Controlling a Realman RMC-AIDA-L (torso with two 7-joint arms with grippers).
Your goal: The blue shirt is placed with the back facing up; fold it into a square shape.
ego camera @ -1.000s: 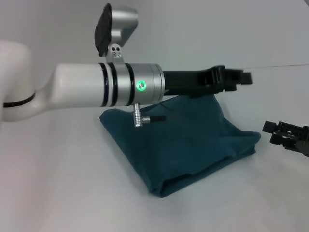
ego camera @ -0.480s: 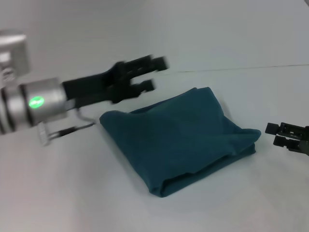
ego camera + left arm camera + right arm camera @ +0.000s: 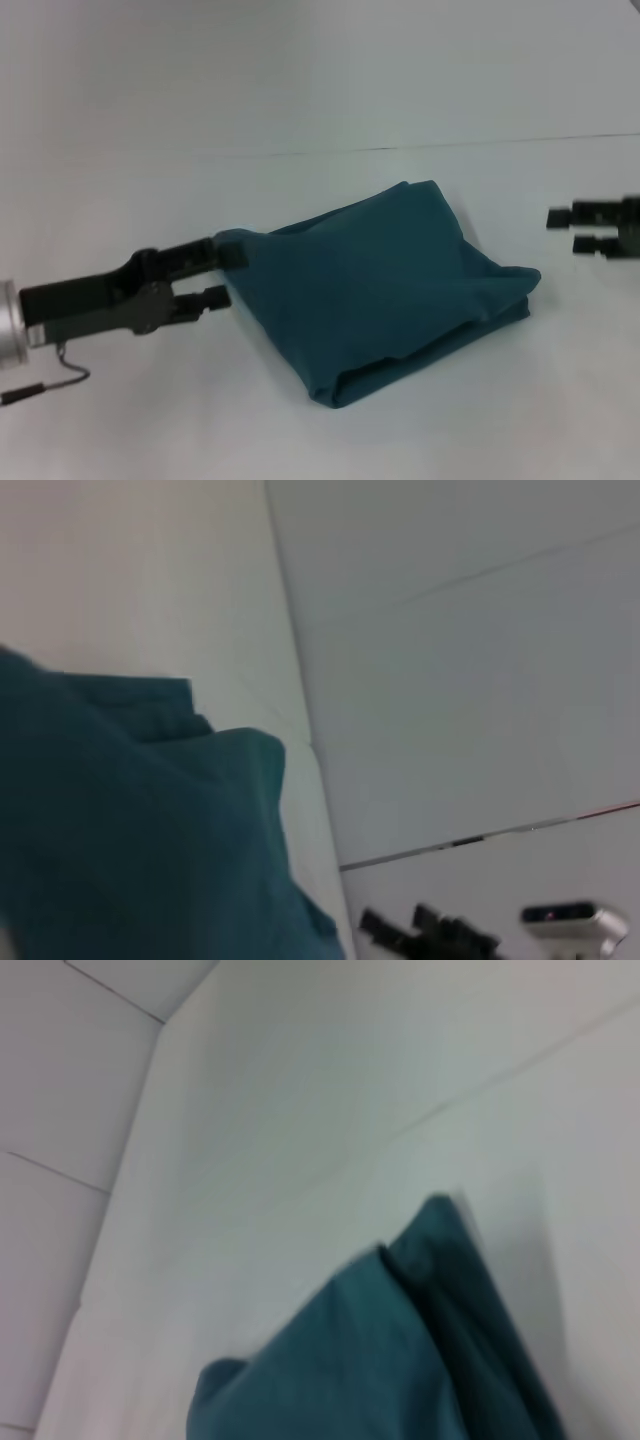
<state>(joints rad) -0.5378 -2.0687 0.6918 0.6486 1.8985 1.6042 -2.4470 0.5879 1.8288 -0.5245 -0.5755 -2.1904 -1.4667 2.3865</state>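
Left gripper [image 3: 222, 275] at the left corner of the folded blue shirt [image 3: 385, 285]; right gripper [image 3: 585, 229] standing off to the right.

The blue shirt lies on the white table [image 3: 150, 420] as a folded, roughly four-sided bundle, plain fabric up, its long axis running from the far-left corner down toward the near-right fold; the left gripper's fingers are spread, the upper one touching or just over the shirt's left corner, the lower one just beside the cloth on the table, with nothing pinched as far as can be seen; the shirt lies to that gripper's right, so the left arm is the nearer; the right gripper hangs apart from the shirt's right edge, fingers wide open, holding nothing; no containers are in view.
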